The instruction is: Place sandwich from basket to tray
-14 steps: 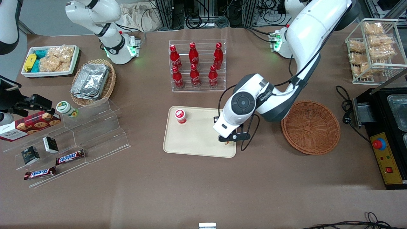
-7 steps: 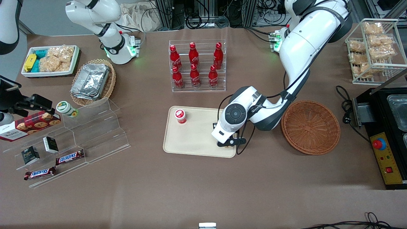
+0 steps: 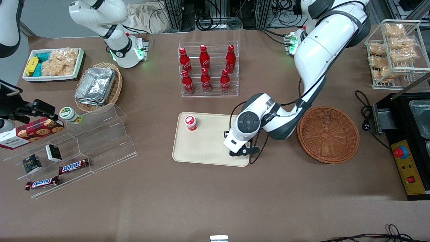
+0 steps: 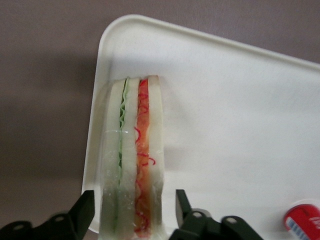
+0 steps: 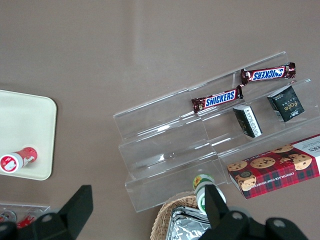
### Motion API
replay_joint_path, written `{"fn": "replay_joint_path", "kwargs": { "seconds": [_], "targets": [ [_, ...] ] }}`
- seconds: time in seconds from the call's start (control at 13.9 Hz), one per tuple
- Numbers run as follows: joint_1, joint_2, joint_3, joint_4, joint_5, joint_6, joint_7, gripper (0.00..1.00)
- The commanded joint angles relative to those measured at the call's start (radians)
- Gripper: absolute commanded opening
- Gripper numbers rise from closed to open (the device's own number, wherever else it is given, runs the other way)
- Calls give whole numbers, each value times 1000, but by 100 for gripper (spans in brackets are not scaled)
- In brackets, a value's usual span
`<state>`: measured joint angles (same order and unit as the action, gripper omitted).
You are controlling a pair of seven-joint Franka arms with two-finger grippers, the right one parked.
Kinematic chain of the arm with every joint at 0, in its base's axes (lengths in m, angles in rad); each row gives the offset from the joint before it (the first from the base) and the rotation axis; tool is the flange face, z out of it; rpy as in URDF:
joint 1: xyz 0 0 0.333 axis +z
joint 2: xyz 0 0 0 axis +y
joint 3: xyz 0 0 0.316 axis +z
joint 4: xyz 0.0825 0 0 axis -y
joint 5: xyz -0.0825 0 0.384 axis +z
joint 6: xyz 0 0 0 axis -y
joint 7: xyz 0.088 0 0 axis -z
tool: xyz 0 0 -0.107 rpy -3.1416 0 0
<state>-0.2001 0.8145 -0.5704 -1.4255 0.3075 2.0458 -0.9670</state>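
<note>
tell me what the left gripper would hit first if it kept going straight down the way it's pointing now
Most likely the tray. The left gripper points down at its corner near the basket, with the sandwich between its fingers, so the sandwich would probably touch first. How much gap remains is unclear.

- A small red can (image 3: 190,122) with a white lid stands upright.
- A clear rack (image 3: 209,69) farther from the camera holds six red cola bottles (image 3: 205,80) in two rows.
- Clear stepped shelves (image 3: 97,139) toward the parked arm's end carry two Snickers bars (image 3: 73,166), two small dark boxes (image 3: 53,153), a red cookie box (image 3: 32,132) and a green-lidded jar (image 3: 70,115).
- An oval wicker basket (image 3: 116,88) holds stacked foil trays (image 3: 95,85).
- A white bin (image 3: 53,64) holds bagged golden snacks.
- A wire rack (image 3: 396,53) of bagged snacks stands toward the working arm's end.
- A black control box (image 3: 408,166) has a red button.
</note>
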Motion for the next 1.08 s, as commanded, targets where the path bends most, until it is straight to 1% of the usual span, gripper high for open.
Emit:
{"fn": "replay_joint_path", "kwargs": {
  "seconds": [0.0, 0.14, 0.36, 0.58, 0.79, 0.94, 1.01],
  "targets": [
    [-4, -125, 1, 17, 22, -26, -160, 100],
    [10, -236, 6, 11, 22, -67, -273, 100],
    [80, -375, 4, 11, 19, -174, -303, 100],
    [146, -460, 3, 10, 9, -282, -271, 100],
    [220, -498, 0, 8, 4, -306, -201, 100],
    [260, -521, 3, 3, 1, -319, -121, 100],
    [263, -528, 13, 3, -8, -326, -75, 100]
  ]
}}
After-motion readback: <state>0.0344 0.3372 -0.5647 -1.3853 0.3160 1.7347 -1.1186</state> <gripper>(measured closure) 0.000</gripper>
